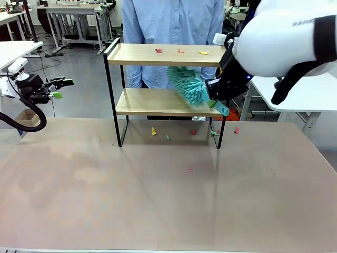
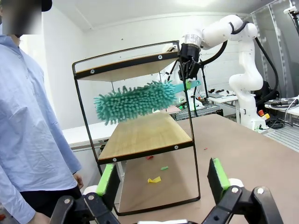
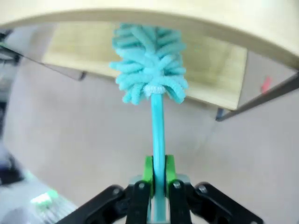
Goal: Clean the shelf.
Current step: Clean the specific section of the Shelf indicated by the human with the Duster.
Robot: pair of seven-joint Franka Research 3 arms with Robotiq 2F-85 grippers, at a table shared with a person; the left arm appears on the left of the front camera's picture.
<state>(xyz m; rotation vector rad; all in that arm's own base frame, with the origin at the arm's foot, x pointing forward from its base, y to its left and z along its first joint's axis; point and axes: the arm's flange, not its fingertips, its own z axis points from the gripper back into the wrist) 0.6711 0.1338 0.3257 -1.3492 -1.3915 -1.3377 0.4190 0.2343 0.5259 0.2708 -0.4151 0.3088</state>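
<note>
The shelf (image 1: 163, 54) is a two-tier rack with a black frame and light wooden boards, standing at the table's far side. Small coloured scraps (image 1: 180, 51) lie on its top board. My right gripper (image 1: 217, 90) is shut on the handle of a teal duster (image 1: 187, 84), whose fluffy head reaches in between the two boards above the lower board (image 1: 158, 101). The right wrist view shows the green pads (image 3: 148, 169) clamped on the duster handle (image 3: 158, 126). My left gripper (image 1: 60, 88) hangs open at the far left, off the table; the left wrist view looks at the shelf (image 2: 140, 135) end-on.
More scraps (image 1: 154, 130) lie on the table under and in front of the shelf, one pink bit (image 1: 190, 170) nearer me. A person in a light blue shirt (image 1: 174, 21) stands right behind the shelf. White tables stand at both sides.
</note>
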